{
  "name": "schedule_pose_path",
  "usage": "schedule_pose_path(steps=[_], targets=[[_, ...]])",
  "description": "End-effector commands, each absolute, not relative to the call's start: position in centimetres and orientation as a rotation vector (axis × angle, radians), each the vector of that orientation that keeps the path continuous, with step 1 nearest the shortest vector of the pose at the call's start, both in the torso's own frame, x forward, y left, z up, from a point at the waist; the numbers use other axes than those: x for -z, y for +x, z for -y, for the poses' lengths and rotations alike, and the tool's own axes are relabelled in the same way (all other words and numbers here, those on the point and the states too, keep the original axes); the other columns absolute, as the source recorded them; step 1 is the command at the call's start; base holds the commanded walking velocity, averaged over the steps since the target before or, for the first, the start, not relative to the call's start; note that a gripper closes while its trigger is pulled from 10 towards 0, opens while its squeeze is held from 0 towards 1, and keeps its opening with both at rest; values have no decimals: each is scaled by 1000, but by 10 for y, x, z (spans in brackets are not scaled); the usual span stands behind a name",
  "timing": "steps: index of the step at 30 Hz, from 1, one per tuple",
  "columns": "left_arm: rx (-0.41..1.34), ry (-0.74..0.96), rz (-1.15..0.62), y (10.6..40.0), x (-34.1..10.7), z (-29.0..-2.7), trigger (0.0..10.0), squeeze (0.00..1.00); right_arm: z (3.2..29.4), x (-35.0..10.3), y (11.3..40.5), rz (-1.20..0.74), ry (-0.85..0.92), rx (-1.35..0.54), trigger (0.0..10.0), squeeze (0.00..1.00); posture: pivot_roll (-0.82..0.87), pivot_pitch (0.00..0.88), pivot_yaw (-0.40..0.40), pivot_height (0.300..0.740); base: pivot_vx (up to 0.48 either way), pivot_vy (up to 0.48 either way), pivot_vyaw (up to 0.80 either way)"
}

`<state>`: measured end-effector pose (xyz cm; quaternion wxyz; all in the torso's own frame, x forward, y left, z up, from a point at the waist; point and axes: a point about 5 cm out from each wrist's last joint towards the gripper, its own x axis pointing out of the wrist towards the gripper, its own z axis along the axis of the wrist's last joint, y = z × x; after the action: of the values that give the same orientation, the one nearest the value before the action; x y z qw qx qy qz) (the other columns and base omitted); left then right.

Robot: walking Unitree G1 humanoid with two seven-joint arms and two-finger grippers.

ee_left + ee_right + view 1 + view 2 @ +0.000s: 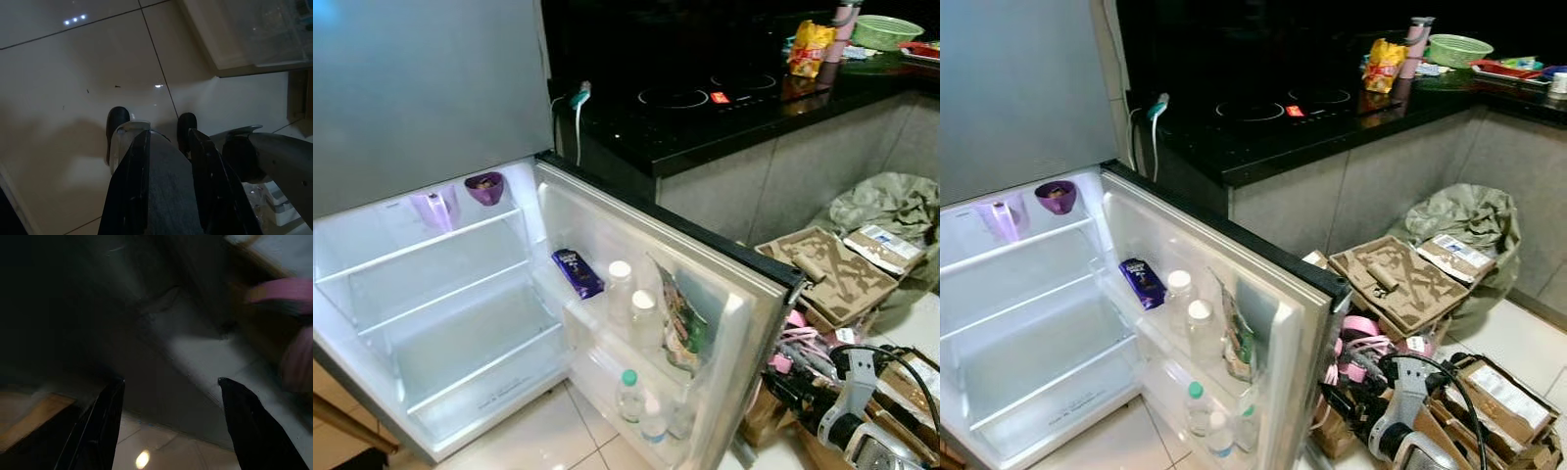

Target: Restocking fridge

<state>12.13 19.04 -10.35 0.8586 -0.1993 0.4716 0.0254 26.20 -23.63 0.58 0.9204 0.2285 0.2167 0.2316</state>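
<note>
A: Quick status, what's in front of you?

B: Fridge (372, 294) is open, lower left of the head frame, lit inside. Lower glass shelves look bare. A purple bowl (484, 186) sits on the top shelf at the back, w/ a pale lilac container (434, 209) just beside it, to its left.

A: And the door?

B: Fridge door (744, 313) swings toward frame center-right. Upper door rack holds a dark blue packet (577, 272), two white-capped bottles (620, 289) next to it, then a printed green pouch (681, 323). Lower rack, bottom center, has a green-capped water bottle (628, 395) plus more clear bottles, too blurry to count.

A: Your grippers?

B: Left gripper (149, 128) hangs over pale floor tiles (73, 58) in its wrist cam; the fingers stand partly open w/ a clear gap, nothing between them. Right gripper (171, 387) sits in a dark, blurred wrist pic; fingers spread wide, holding nothing. Something pink (288, 298) is smeared at the upper right there, can't tell what.

A: Rest of the room?

B: Black countertop (724, 122) w/ induction hob across the top. A yellow snack bag (810, 47) and green basket (884, 31) sit at upper right. On the floor at right: cardboard packing trays (832, 274), a grey-green sack (891, 206) behind them, and a tangle of pink straps (1361, 343) and black cables at lower right.
</note>
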Motion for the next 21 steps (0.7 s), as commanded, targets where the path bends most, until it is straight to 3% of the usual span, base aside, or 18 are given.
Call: schedule_pose_path(steps=[1, 4, 9, 16, 19, 21], targets=[[-56, -407, -998, 119, 104, -193, 10000, 0, 205, -13, 268, -426, 489, -728, 10000, 0, -94, 4, 2, 740, 0, 0, 0], [-59, -405, -999, 119, 104, -194, 10000, 0, 194, -13, 259, -446, 506, -895, 10000, 0, -94, 4, 2, 740, 0, 0, 0], [-57, -404, -1002, 118, 104, -193, 10000, 0, 188, -7, 247, -501, 508, -998, 10000, 0, -97, 7, 4, 740, 0, 0, 0], [-56, -407, -1008, 115, 105, -192, 10000, 0, 216, 38, 194, -893, 306, -916, 10000, 0, -95, 12, -1, 740, 0, 0, 0], [-57, -407, -1009, 115, 105, -192, 10000, 0, 218, 39, 191, -907, 305, -912, 10000, 0, -95, 12, -1, 740, 0, 0, 0], [-56, -407, -1011, 114, 105, -192, 10000, 0, 227, 43, 189, -923, 230, -810, 10000, 0, -95, 12, -1, 740, 0, 0, 0]])
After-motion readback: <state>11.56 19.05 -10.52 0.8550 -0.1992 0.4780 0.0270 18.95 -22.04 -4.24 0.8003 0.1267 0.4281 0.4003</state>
